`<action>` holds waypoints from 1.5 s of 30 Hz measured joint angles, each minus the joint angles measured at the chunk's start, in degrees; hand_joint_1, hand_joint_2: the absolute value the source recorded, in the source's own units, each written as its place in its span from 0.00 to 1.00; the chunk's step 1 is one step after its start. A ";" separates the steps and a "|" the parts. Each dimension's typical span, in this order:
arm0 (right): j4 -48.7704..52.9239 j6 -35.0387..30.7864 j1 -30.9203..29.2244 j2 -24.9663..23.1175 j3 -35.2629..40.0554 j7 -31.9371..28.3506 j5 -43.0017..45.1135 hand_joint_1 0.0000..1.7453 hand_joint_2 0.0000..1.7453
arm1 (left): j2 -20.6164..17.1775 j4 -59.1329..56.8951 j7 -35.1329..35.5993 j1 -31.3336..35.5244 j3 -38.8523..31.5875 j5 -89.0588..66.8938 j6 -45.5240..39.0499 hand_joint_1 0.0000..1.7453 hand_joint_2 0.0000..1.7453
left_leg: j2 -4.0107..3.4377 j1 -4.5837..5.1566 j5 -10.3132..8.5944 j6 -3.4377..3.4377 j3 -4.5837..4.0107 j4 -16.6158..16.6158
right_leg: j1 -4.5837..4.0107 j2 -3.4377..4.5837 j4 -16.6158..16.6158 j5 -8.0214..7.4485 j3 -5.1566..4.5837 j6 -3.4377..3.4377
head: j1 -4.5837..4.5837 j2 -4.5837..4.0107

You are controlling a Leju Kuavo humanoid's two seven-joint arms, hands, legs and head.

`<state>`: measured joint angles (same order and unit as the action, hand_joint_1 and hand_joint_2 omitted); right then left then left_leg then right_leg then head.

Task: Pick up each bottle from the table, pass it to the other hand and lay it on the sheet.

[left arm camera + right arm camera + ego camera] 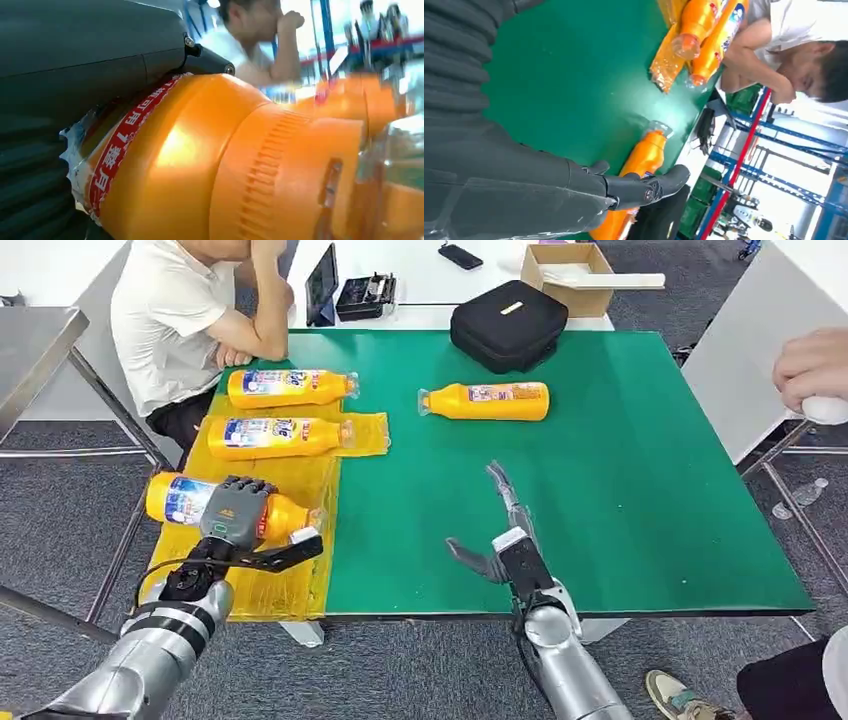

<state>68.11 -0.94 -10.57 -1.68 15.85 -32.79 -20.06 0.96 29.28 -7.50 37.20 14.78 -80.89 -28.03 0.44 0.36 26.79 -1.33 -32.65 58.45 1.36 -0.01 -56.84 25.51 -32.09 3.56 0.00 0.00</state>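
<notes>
1. Bottles: two (pixel 290 387) (pixel 278 437) lie on the yellow sheet (pixel 300 570).
2. Left hand (pixel 236 513) grips a third bottle (pixel 185 499) over the sheet.
3. Right hand (pixel 497 525) is spread, empty.
4. One bottle (pixel 487 401) remains on the table (pixel 650 490).

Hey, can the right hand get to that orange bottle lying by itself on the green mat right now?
Probably yes. The right hand is open and holds nothing, and bare green mat lies between it and the lone orange bottle. The black case sits behind the bottle, not in the way.
</notes>
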 measured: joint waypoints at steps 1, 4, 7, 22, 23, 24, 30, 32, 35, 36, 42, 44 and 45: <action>0.00 0.15 0.11 0.00 -0.18 -0.11 0.00 0.00 1.00 | -0.28 -1.08 0.00 0.71 0.69 -0.19 2.58 1.00 1.00 | 0.01 0.00 0.00 0.00 -0.01 0.00 | 0.00 0.00 0.00 0.00 0.00 0.00 | 0.02 0.00; -0.04 0.41 0.14 -0.02 -0.46 -0.52 0.02 0.00 1.00 | -0.57 -2.95 -0.11 2.35 1.64 0.44 9.51 1.00 1.00 | 0.02 0.00 -0.01 0.00 0.01 0.00 | 0.00 -0.01 0.00 -0.01 0.03 0.00 | 0.00 0.00; -0.13 0.96 0.11 -0.13 -0.70 -0.66 0.00 0.00 1.00 | -0.59 -4.50 -1.40 3.53 1.97 2.26 11.18 1.00 1.00 | 0.04 -0.01 -0.01 0.00 0.04 0.00 | -0.01 -0.03 0.00 -0.01 0.06 0.00 | 0.00 0.00; -1.99 1.29 -0.24 -0.94 -1.27 -0.66 -0.22 0.00 1.00 | 1.29 -7.67 -0.19 7.23 1.22 11.06 26.97 0.00 1.00 | 0.11 0.00 -0.02 0.01 0.09 0.00 | 0.00 -0.10 -0.01 -0.01 0.16 0.00 | 0.00 0.00; -2.19 1.29 -0.38 -0.94 -1.31 -0.68 -0.31 0.00 1.00 | 1.33 -7.82 0.20 7.47 1.00 11.43 28.06 0.00 1.00 | 0.11 0.00 -0.02 0.01 0.12 0.00 | 0.00 -0.10 -0.01 -0.01 0.17 0.00 | 0.00 0.00; -2.43 1.29 -0.51 -0.94 -1.33 -0.70 -0.37 0.00 1.00 | 1.38 -7.97 0.42 7.64 0.83 11.56 28.76 0.00 1.00 | 0.10 0.00 -0.02 0.01 0.13 0.00 | 0.00 -0.10 -0.01 -0.01 0.18 0.00 | 0.00 0.00; -3.74 1.29 -1.32 -0.94 -1.68 -0.83 -0.42 0.00 1.00 | 1.55 -8.67 1.09 8.26 0.50 12.39 30.18 0.00 1.00 | 0.10 -0.01 -0.02 0.01 0.14 0.00 | -0.01 -0.10 -0.02 0.00 0.19 0.00 | 0.00 0.00; -4.02 1.27 -1.46 -0.94 -1.73 -0.85 -0.42 0.00 1.00 | 1.60 -8.72 1.14 8.29 0.46 12.39 30.22 0.00 1.00 | 0.10 -0.01 -0.02 0.01 0.14 -0.01 | 0.00 -0.10 -0.02 0.00 0.19 0.00 | 0.00 0.00; -4.41 1.27 -1.54 -0.94 -1.75 -0.85 -0.42 0.00 1.00 | 1.64 -8.83 1.14 8.32 0.41 12.39 30.22 0.00 1.00 | 0.10 -0.01 -0.02 0.01 0.14 -0.01 | 0.00 -0.10 -0.01 0.00 0.20 0.00 | 0.00 0.00; -4.53 1.27 -1.57 -0.94 -1.75 -0.85 -0.42 0.00 1.00 | 1.66 -8.96 1.14 8.35 0.39 12.39 30.22 0.00 1.00 | 0.10 -0.01 -0.02 0.01 0.14 -0.01 | 0.00 -0.10 -0.01 0.00 0.20 0.00 | 0.00 0.00; -5.07 1.16 -1.69 -0.94 -1.79 -0.96 -0.46 0.00 1.00 | 1.73 -9.09 1.11 8.52 0.22 12.39 30.72 0.00 1.00 | 0.10 -0.01 -0.02 0.01 0.16 -0.01 | 0.00 -0.10 -0.01 -0.01 0.21 0.00 | 0.00 0.00; -5.42 0.92 -1.83 -0.96 -1.92 -1.27 -0.52 0.00 1.00 | 1.79 -9.09 0.63 8.69 0.24 11.93 31.29 0.00 1.00 | 0.10 -0.01 -0.02 0.01 0.16 -0.01 | 0.00 -0.10 -0.01 -0.01 0.21 0.00 | 0.00 0.00; -5.64 0.90 -1.90 -0.96 -2.08 -1.42 -0.55 0.00 1.00 | 1.82 -9.09 0.24 8.77 0.37 11.83 31.49 0.00 1.00 | 0.10 -0.01 -0.02 0.01 0.17 -0.01 | 0.00 -0.10 -0.02 -0.01 0.21 0.00 | 0.00 0.00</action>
<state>62.47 -0.04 -12.48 -2.64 13.77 -34.21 -20.61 2.78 20.20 -7.25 45.97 15.15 -69.07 3.45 0.54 0.35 26.77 -1.32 -32.48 58.45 1.35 -0.11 -56.85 25.50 -31.88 3.56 0.00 0.00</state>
